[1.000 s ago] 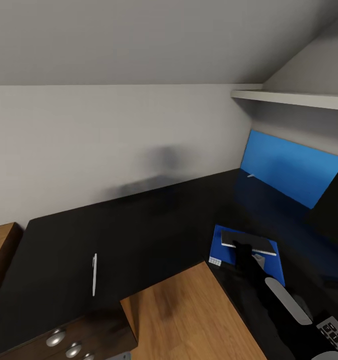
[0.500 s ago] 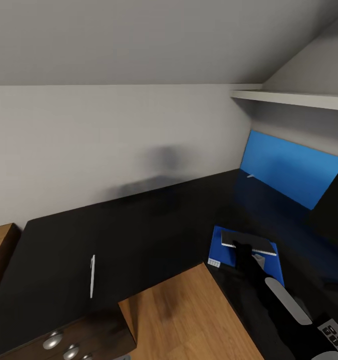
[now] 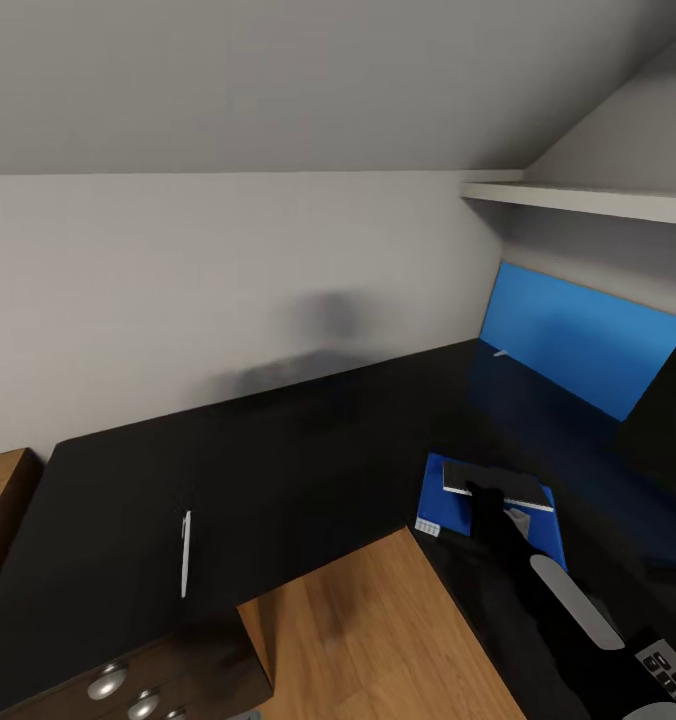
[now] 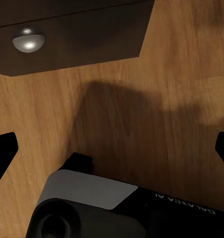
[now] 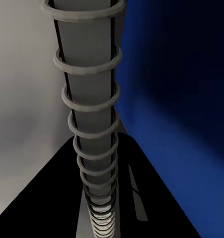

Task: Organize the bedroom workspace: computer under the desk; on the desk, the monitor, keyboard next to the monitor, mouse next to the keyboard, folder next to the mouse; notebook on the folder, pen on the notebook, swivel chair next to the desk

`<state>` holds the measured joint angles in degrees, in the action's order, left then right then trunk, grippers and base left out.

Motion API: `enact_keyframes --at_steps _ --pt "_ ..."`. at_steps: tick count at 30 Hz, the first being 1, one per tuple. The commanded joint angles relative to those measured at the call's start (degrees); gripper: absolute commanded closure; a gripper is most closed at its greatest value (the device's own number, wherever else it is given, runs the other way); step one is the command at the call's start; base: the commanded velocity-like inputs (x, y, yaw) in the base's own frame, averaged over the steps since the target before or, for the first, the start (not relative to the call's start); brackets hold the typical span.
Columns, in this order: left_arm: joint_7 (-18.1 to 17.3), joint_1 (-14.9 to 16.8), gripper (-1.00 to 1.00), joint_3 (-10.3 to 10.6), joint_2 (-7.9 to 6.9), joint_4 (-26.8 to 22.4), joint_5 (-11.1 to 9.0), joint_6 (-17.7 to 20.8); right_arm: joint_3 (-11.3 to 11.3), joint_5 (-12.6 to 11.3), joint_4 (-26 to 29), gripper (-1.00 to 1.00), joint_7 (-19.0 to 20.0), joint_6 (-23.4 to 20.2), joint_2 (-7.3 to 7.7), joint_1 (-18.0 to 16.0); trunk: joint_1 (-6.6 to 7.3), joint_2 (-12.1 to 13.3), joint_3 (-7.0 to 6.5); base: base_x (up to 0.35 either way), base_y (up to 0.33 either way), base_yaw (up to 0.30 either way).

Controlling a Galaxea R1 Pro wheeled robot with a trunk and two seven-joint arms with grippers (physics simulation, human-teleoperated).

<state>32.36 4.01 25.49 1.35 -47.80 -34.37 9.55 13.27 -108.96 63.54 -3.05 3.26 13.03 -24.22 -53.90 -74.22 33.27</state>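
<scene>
Black with light grey panels, the right arm reaches from the near right corner out across the desk, and its right gripper sits at the near edge of the thin dark grey notebook with the spiral edge. From the right wrist view the spiral binding runs straight away between the fingers, so the gripper looks pinched on the notebook, though the fingertips themselves are hard to make out. The notebook rests on top of the thick bright blue rectangular folder, which lies flat on the long black L-shaped desktop. Its long axis runs roughly across the folder, left to right from where the robot stands, slightly skewed.

The step in hand seems to be settling the notebook squarely on the folder. To do it well I would lower it flat, line up its edges inside the blue border, then let go without dragging it.

The left gripper hangs spread wide over the wooden floor, near a dark drawer front with a round silver knob.

Further left on the desk, well apart from the stack, lies the slim white pen, its length pointing away from the robot toward the wall. Beyond, the wide flat monitor with its blue-lit screen stands at the far right.
</scene>
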Motion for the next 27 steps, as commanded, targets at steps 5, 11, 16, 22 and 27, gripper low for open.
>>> enact_keyframes --at_steps 5,11,16,22,27 --pt "0.42 0.04 -1.00 0.17 -0.03 -0.10 -0.24 0.21 0.18 -0.46 0.10 1.00 -0.26 0.34 0.07 -0.04 0.00 -0.04 0.06 0.000 0.000 0.000" --pt "0.42 0.04 -1.00 0.17 -0.03 -0.10 -0.25 0.21 0.18 -0.46 0.09 -1.00 -0.28 0.34 0.07 -0.04 0.00 -0.04 0.06 0.000 0.000 0.000" --pt "0.42 0.04 -1.00 0.17 -0.03 -0.10 -0.26 0.21 0.18 -0.46 0.10 -1.00 -0.24 0.34 0.07 -0.04 0.00 -0.04 0.06 0.000 0.000 0.000" --pt "0.42 0.04 -1.00 0.17 -0.03 -0.10 -0.25 0.21 0.18 -0.46 0.09 -1.00 -0.20 0.34 0.07 -0.04 0.00 -0.04 0.06 -0.030 0.000 0.000" --pt "0.42 0.04 -1.00 0.17 -0.03 -0.10 -0.26 0.21 0.18 -0.46 0.10 -1.00 -0.20 0.34 0.07 -0.04 0.00 -0.04 0.06 -0.126 0.000 0.000"
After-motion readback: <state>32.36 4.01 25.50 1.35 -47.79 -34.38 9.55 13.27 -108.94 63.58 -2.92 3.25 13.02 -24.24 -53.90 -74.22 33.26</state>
